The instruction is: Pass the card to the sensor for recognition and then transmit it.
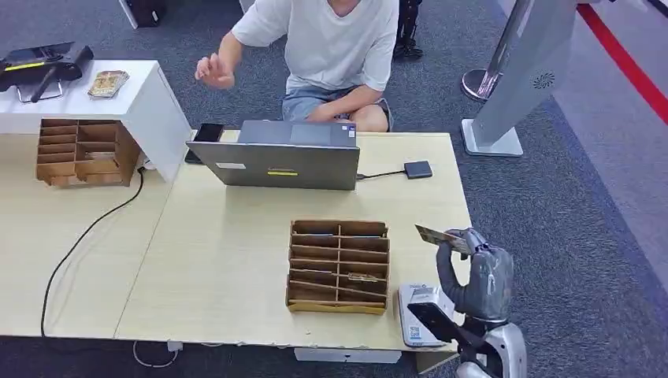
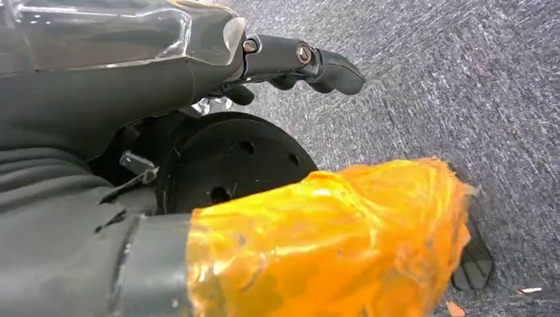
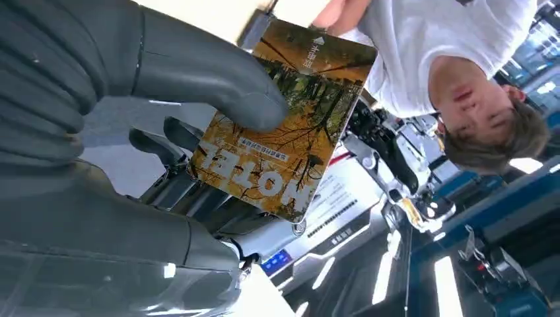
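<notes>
Pale wood table (image 1: pixel 236 268) sat on grey carpet, cardboard slot organizer (image 1: pixel 339 266) as reference. Right hand (image 1: pixel 476 276) was raised beside the organizer, past the table edge, thumb and fingers pinching the card (image 1: pixel 438 235), autumn-tree print. White sensor (image 1: pixel 420 315) lay just beside the organizer, below the card. Left hand (image 2: pixel 300 63) hung over carpet, fingers open, holding nothing. Person (image 1: pixel 331 55) sat behind a laptop (image 1: pixel 283 156).

Glossy printed card (image 3: pixel 284 125) in matt grey plastic right hand (image 1: pixel 475 276); brown cardboard organizer (image 1: pixel 339 266); smooth pale wood-look table (image 1: pixel 228 260); rough grey carpet (image 1: pixel 567 236).
</notes>
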Robot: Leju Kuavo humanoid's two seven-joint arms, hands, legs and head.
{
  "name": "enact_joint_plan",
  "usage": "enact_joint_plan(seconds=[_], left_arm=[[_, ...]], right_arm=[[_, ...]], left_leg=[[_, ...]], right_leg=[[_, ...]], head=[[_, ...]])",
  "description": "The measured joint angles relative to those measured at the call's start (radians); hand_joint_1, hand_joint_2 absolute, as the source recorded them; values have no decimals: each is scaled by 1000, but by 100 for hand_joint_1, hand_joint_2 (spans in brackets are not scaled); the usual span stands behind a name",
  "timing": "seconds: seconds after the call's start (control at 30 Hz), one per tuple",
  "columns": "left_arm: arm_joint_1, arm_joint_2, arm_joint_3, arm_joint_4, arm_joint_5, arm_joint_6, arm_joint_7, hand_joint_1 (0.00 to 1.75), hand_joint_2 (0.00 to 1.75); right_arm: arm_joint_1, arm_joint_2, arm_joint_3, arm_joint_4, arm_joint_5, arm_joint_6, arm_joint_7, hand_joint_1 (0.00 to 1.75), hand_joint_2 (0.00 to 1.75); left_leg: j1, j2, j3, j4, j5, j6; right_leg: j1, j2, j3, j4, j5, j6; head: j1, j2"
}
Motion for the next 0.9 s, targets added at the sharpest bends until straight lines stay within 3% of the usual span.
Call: enact_joint_plan(seconds=[0.3,0.53,0.9], left_arm=[[0,-1,0,0,0,0,-6,0,0],[0,-2,0,0,0,0,-13,0,0],[0,0,0,0,0,0,-11,0,0]], right_arm=[[-23,17,-1,-24,88,-10,3,175,175],[-136,21,42,32,137,24,74,175,175],[-275,49,104,134,137,41,113,175,175]], left_leg=[[0,0,0,0,0,0],[0,0,0,0,1,0],[0,0,0,0,2,0]], right_leg=[[0,0,0,0,0,0],[0,0,0,1,1,0],[0,0,0,1,1,-1]], head=[[0,0],[0,0],[0,0]])
